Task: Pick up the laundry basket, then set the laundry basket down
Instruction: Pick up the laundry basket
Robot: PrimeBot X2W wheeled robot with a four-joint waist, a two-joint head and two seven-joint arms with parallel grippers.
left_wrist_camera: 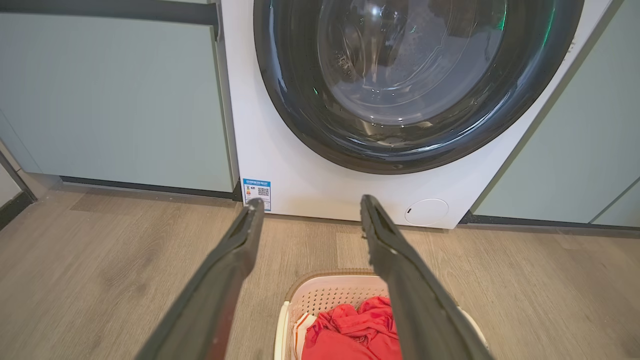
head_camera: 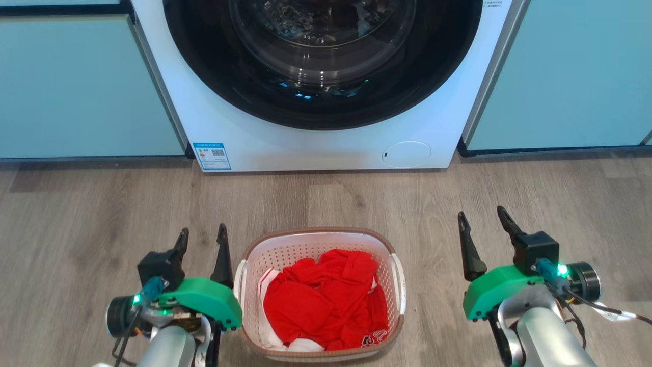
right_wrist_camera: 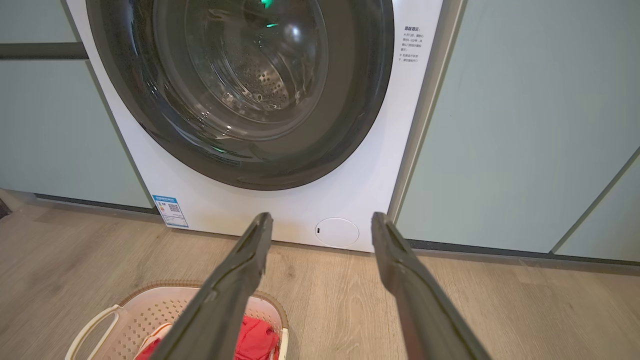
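We face a front-load washing machine (head_camera: 285, 145), door shut. The laundry basket (head_camera: 318, 232) sits on the floor right in front of it, near us & centred btwn our arms, prob. staged there for loading. It's on the ground, not lifted yet, so we judge the pick-up hasn't begun. Red clothes (head_camera: 321, 300) fill most of it, w/ a bit of white fabric at the near edge: a soft load that could shift if we tilt.

The left gripper (head_camera: 202, 230) hovers just beside the basket's left handle (head_camera: 239, 280), fingers spread wide, nothing held. The right gripper (head_camera: 481, 212) is also spread wide & empty, but well apart from the right handle (head_camera: 400, 283), so it needs to come in more than the left. Both point far, toward the machine, flanking the basket for a 2-sided lift.

Surface: grey-brown wood-look plank floor (head_camera: 102, 214), flat & matte. Pale blue-green cabinet fronts (head_camera: 76, 86) stand either side of the machine. Small bits: a round service flap (head_camera: 406, 154) low right on the machine, a blue label (head_camera: 211, 155) low left.
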